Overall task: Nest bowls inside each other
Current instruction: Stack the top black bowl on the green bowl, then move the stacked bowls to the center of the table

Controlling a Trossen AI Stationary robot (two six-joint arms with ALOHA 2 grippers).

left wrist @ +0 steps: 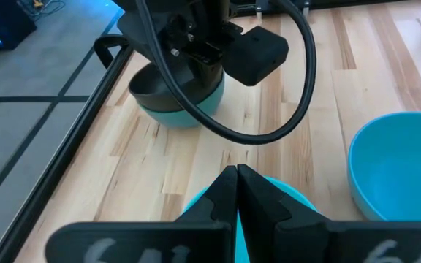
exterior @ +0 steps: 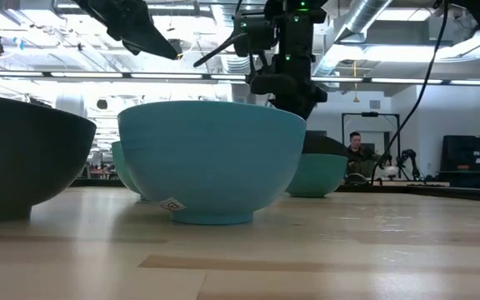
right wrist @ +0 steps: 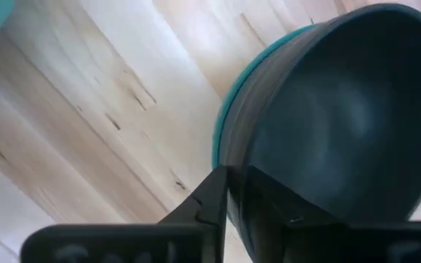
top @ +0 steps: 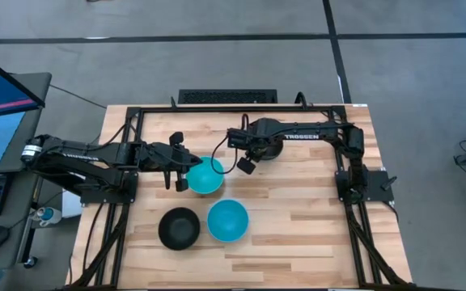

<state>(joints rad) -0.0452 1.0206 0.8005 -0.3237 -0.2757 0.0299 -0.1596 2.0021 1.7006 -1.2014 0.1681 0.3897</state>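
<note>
A black bowl (left wrist: 150, 89) sits inside the teal-green bowl (left wrist: 196, 111) at the table's far middle, and my right gripper (right wrist: 229, 193) is shut on it from above. A cyan bowl (top: 206, 176) stands upright left of centre. My left gripper (left wrist: 237, 186) hovers shut over its left rim and stands well above it in the low view (exterior: 148, 33). A second cyan bowl (top: 227, 220) and a second black bowl (top: 179, 228) stand side by side nearer the front edge, each on its base. My right gripper pinches the black bowl's rim (right wrist: 248, 172), one finger inside the bowl and the other finger (right wrist: 209, 199) outside it. The fingers come from above, pointing down. The black bowl rests in the teal-green bowl (right wrist: 224, 120); whether the outer finger also takes the teal wall, I cannot tell.
A black metal frame (top: 217, 108) runs along the table's edges. A cable loop (left wrist: 298, 102) hangs off the right arm's wrist near the nested pair. Bare wood lies on the table's right half (top: 306, 210). A person (exterior: 355, 154) sits in the room behind.
</note>
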